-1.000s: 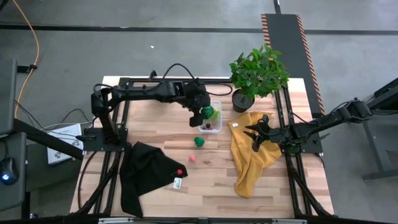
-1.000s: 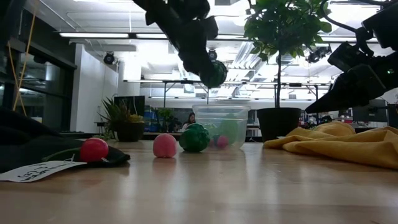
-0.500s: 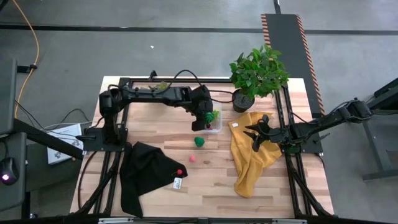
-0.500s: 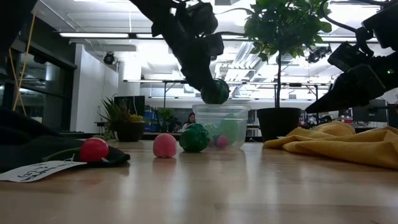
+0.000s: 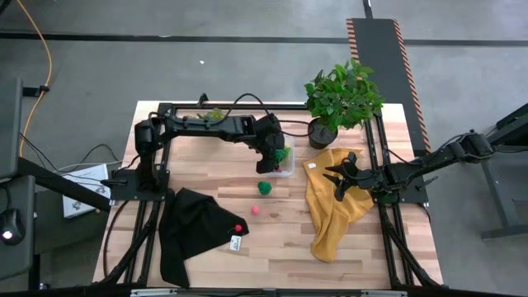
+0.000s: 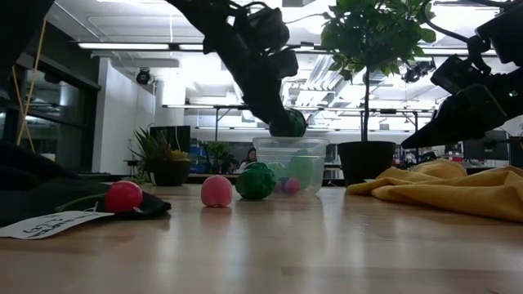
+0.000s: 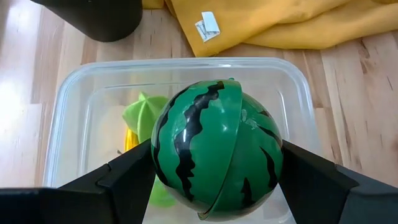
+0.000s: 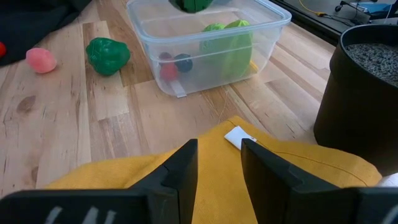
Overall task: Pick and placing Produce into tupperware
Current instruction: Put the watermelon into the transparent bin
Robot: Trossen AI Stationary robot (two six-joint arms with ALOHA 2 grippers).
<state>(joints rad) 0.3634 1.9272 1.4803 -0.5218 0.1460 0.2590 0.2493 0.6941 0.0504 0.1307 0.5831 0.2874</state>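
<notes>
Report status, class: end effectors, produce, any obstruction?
Left end effector shut on melon above tupperware. Right end effector idle over yellow cloth. Nothing blocking.

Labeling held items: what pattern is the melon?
Green with dark wavy stripes; toy melon, clearest in left wrist view.

Tupperware [image 5: 283, 158] mouth blocked from above by left gripper [image 7: 214, 180] holding striped melon [image 7: 216, 150] right over it; potted plant [image 5: 340, 101] crowds its far-right side, yellow cloth [image 5: 333, 206] lies just right. Bare wood in front is passable except green piece [image 5: 264, 188] and pink piece [image 5: 255, 210]; black cloth [image 5: 195, 231] covers the front-left. Right gripper [image 5: 339, 182] hangs over the yellow cloth.
</notes>
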